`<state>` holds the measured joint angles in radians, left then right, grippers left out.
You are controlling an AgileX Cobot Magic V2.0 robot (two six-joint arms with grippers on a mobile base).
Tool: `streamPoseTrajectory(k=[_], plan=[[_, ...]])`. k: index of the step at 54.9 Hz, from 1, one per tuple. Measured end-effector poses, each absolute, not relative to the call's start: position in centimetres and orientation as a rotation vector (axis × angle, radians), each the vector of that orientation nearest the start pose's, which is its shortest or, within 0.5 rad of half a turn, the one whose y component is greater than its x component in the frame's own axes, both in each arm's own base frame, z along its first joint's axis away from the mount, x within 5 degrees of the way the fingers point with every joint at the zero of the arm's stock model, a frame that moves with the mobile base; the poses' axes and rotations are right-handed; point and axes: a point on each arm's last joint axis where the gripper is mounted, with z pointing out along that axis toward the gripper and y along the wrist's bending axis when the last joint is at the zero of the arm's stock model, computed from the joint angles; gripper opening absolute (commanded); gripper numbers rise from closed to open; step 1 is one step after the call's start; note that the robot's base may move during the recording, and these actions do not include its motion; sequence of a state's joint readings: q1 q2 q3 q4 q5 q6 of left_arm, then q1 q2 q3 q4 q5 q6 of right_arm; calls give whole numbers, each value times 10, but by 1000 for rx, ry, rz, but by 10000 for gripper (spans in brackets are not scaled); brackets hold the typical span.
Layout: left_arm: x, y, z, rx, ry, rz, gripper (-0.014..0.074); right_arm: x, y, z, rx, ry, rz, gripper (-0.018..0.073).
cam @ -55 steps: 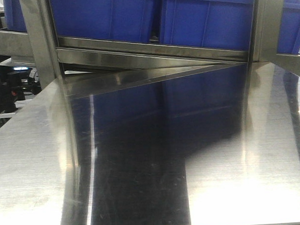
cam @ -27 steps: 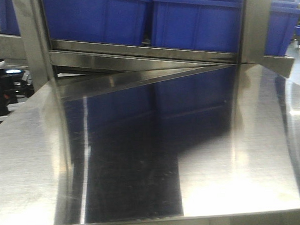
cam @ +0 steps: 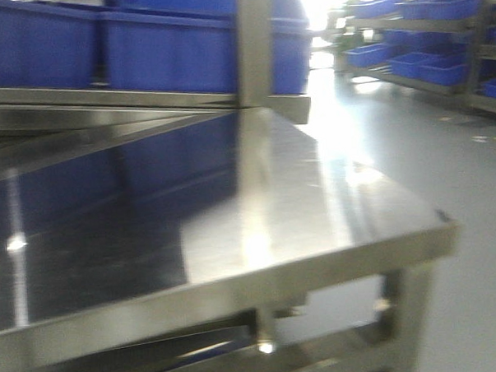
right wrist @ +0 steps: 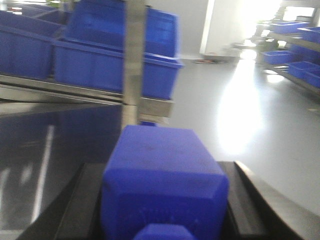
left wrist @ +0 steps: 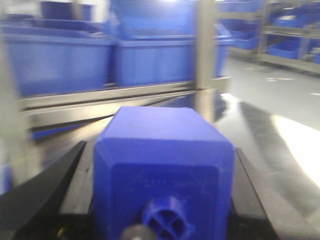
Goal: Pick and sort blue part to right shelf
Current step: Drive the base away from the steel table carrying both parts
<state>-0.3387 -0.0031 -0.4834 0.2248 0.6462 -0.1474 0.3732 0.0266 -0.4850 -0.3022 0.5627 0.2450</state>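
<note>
Each wrist view is filled by a blue part held between black fingers. In the left wrist view the blue part (left wrist: 165, 170) points its nub at the camera, and my left gripper (left wrist: 160, 147) is shut on its sides. My right gripper (right wrist: 161, 164) is shut on a second blue part (right wrist: 160, 190) in the same way. Neither gripper shows in the front view. A steel rack (cam: 254, 46) with big blue bins (cam: 160, 50) stands behind the table. More racks with blue bins (cam: 423, 38) stand far right; I cannot tell which is the right shelf.
The shiny steel table (cam: 257, 202) ends at its right corner (cam: 443, 227), with a leg below. Grey floor (cam: 444, 144) stretches beyond it toward the far racks. The rack's upright post (right wrist: 134, 60) and rail (left wrist: 120, 95) rise just ahead of both held parts.
The front view has swung to the right: the rack post and bins slid left, and the table's right corner, the floor and the distant racks came into view.
</note>
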Motion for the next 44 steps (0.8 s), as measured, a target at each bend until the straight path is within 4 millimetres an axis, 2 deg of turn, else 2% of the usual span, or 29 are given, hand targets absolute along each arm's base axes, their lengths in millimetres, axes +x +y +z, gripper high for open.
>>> streamPoseTrajectory(k=[44], plan=[[10,9,310,200,1620,-125,242,16,-10,318,-178,1561,153,248]])
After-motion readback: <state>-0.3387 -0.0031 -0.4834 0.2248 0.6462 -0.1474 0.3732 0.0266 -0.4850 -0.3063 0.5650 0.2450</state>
